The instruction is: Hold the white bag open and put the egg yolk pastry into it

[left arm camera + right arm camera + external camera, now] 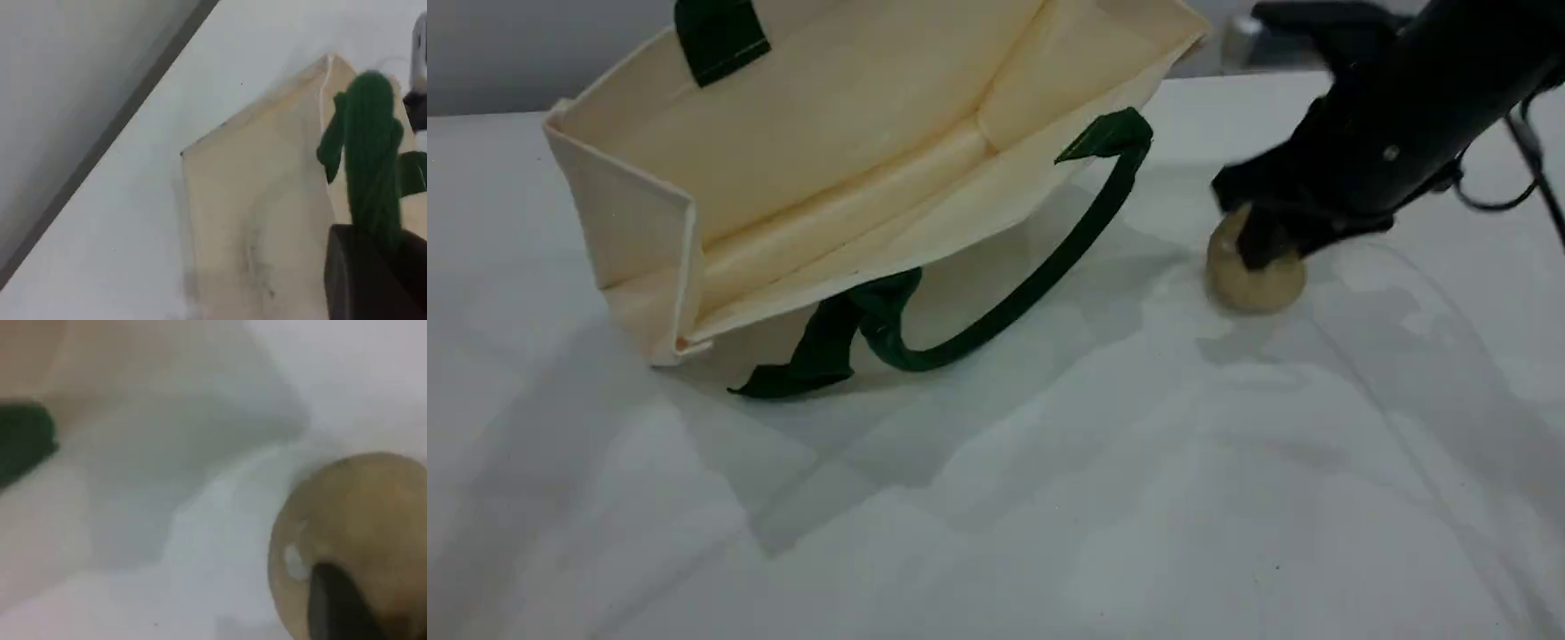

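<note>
We see the white bag (827,160) tipped on the table (1049,498), its mouth gaping toward us, one dark green handle (1040,284) looping onto the cloth. The left gripper (373,280) has its jaws closed on the upper green handle (370,173), holding that side up. Well to the right, the right gripper (1267,240) is clamped on the egg yolk pastry (1254,276), which sits on the table.

Matt cream cloth bag (809,169), woven green handles (1040,276), matt crumbly pastry (1254,276)
</note>
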